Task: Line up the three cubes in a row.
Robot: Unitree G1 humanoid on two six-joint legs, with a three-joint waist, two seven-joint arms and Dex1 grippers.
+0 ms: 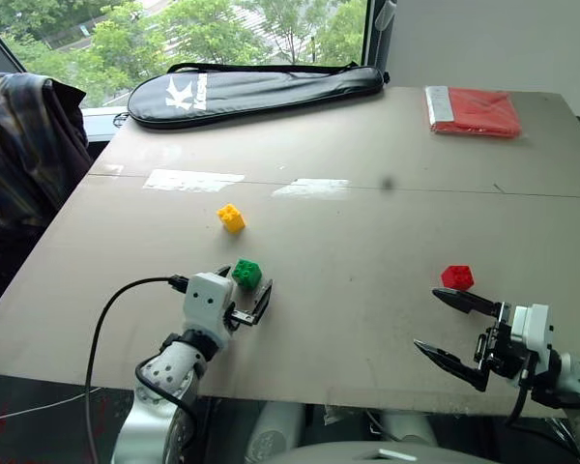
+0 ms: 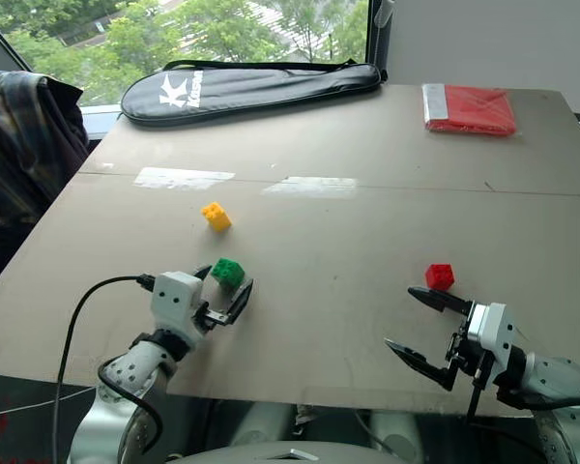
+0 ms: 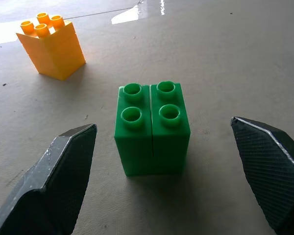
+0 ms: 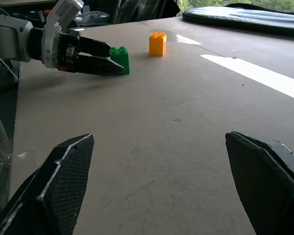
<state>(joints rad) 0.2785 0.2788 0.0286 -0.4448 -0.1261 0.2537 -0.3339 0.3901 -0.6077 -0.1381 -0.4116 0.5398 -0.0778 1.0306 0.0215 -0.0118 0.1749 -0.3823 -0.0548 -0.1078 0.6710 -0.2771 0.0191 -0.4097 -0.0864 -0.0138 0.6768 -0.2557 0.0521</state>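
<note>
Across the table's (image 1: 367, 242) far edge, a black racket case (image 1: 256, 90) reads "K" (smaller lettering illegible).

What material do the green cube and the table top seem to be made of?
Green cube: probably moulded plastic, smooth, slightly glossy, with hollow round studs and a seam down its middle. Table top: possibly painted board or laminate, matte grey-beige, with soft window reflections and small dark specks.

The left gripper (image 1: 250, 290) is reaching forward low over the near edge, its two black fingers (image 3: 63, 171) spreading wide apart. The right gripper (image 1: 454, 331) is pointing level and inward toward the left, its fingers (image 4: 59, 181) likewise gaping, holding nothing
</note>
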